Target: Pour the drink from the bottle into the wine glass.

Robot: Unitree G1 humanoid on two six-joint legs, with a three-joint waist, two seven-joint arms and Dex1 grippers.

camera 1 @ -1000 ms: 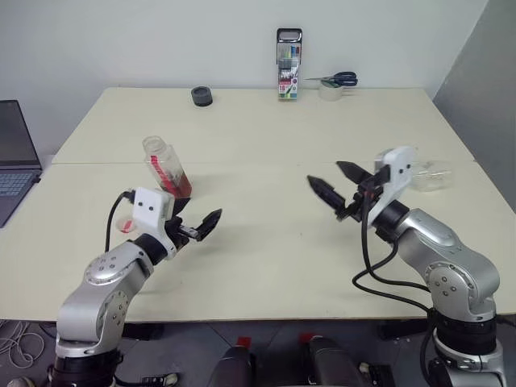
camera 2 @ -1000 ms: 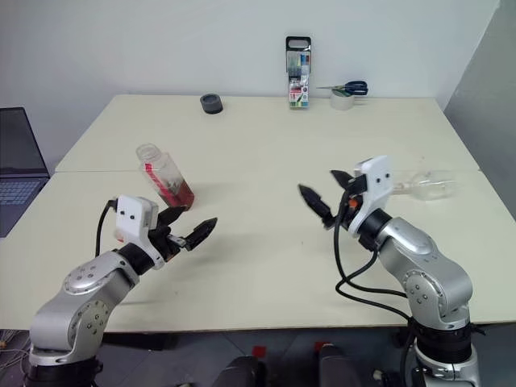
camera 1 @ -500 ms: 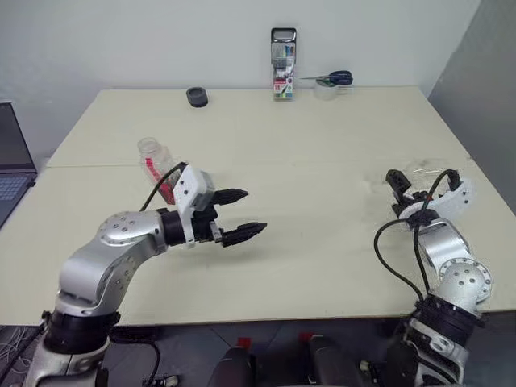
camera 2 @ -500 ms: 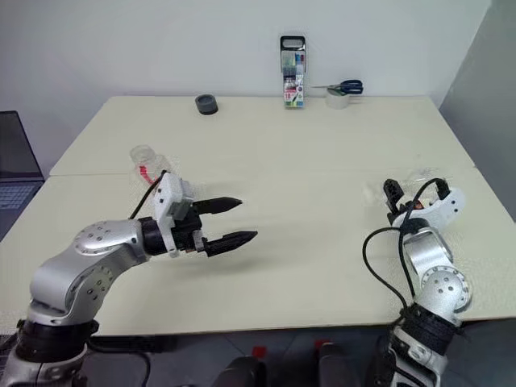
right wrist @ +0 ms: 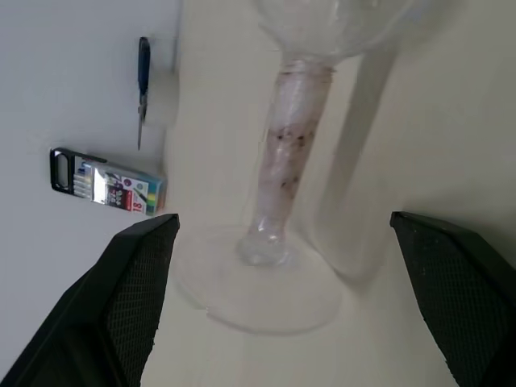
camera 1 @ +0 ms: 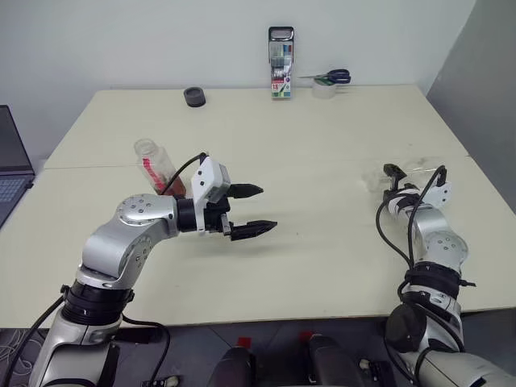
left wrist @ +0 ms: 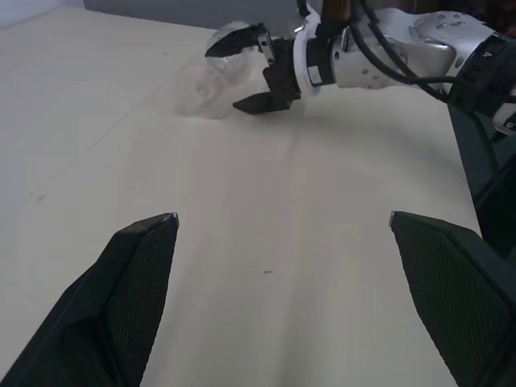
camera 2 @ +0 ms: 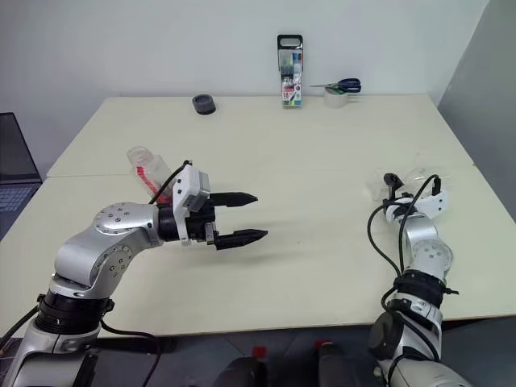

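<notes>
Right gripper (camera 1: 393, 182) jaws wide, empty, straddling wine glass (right wrist: 290, 153) stem. Left gripper (camera 1: 251, 211) jaws wide, empty; bottle (camera 1: 159, 167) behind. Risk: off-centre closing pushes glass.

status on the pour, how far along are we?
Done: nothing yet. The drink sits in the bottle on the table; none is visible in the wine glass.
In hand: the right end effector is open, one finger on each side of the glass stem, not closed. The left end effector is open and empty, near the bottle.
Left: grip the glass and bottle, then pour.
</notes>
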